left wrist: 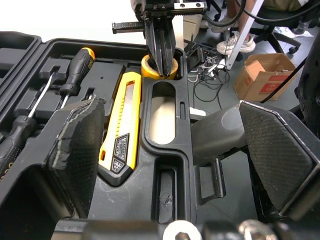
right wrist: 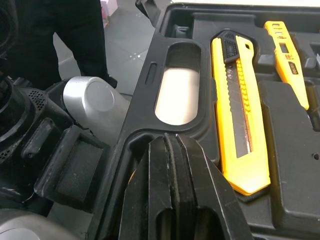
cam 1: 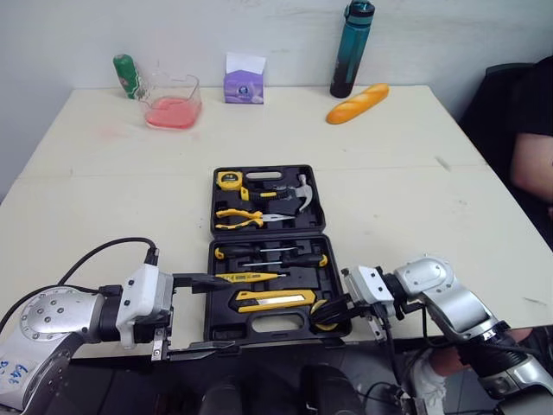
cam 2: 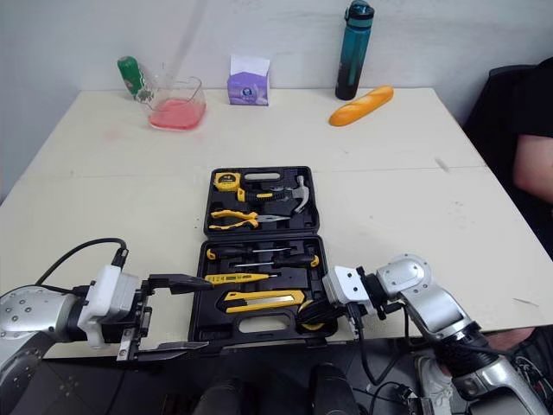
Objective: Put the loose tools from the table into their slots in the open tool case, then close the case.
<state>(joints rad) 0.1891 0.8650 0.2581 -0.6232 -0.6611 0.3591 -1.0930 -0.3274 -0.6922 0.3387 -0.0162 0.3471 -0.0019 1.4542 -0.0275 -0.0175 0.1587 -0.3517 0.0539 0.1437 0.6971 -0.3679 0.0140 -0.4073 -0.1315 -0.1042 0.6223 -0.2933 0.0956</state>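
Note:
The open black tool case point(cam 1: 212, 226) lies near the table's front edge, its handle side toward me. In it are a hammer point(cam 1: 298, 192), pliers point(cam 1: 246, 218), a tape measure point(cam 1: 229, 181), screwdrivers point(cam 1: 268, 252), a yellow tester point(cam 1: 251, 277) and a yellow utility knife point(cam 1: 272, 300). My right gripper point(cam 1: 324, 316) is shut, its tips pushed into a yellow tape roll point(left wrist: 172, 70) at the case's front right corner. My left gripper point(cam 1: 226, 313) stands open at the front left corner, one finger over the case floor, the other outside the front wall.
At the table's back stand a pink-filled clear container point(cam 1: 173, 108), a green bottle point(cam 1: 126, 74), a purple box point(cam 1: 244, 82), a teal bottle point(cam 1: 352, 47) and a bread loaf point(cam 1: 357, 103). A person point(cam 1: 531, 147) sits at the right edge.

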